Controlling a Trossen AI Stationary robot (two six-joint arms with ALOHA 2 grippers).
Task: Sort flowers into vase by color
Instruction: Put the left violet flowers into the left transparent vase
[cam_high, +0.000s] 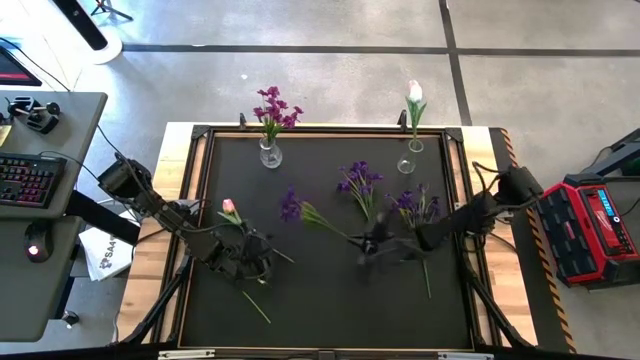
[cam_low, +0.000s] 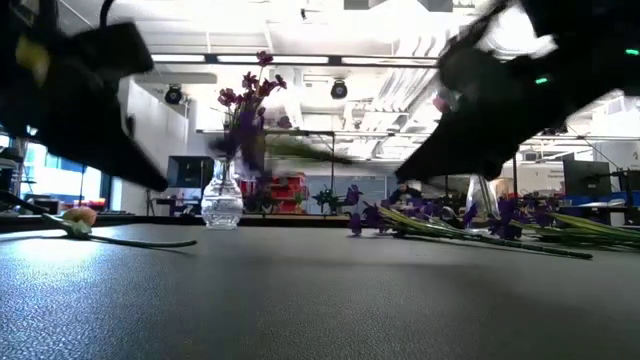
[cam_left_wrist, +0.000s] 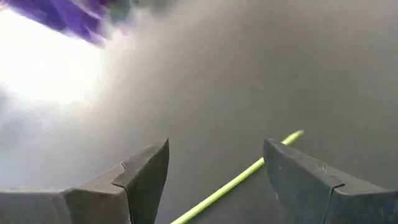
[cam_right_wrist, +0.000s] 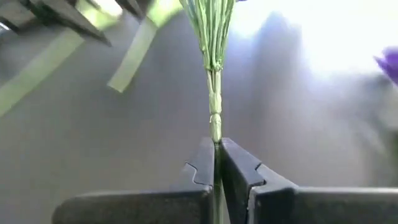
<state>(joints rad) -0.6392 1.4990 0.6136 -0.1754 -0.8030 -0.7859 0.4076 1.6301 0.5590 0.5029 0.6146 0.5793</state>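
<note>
The right gripper (cam_right_wrist: 217, 163) pinched a purple flower's stem (cam_right_wrist: 214, 106) at the mat's (cam_high: 330, 300) middle, while the left gripper (cam_left_wrist: 214, 165) hung open over another stem (cam_left_wrist: 239, 180).

Glass vase (cam_low: 222, 205) with purple blooms, purple flowers (cam_low: 470, 222) on dark mat (cam_low: 300, 300).

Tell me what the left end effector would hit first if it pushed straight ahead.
Likely the black mat or the green stem on it. The green stem lies beyond the open left end effector; purple blooms sit off-line, depth uncertain.
</note>
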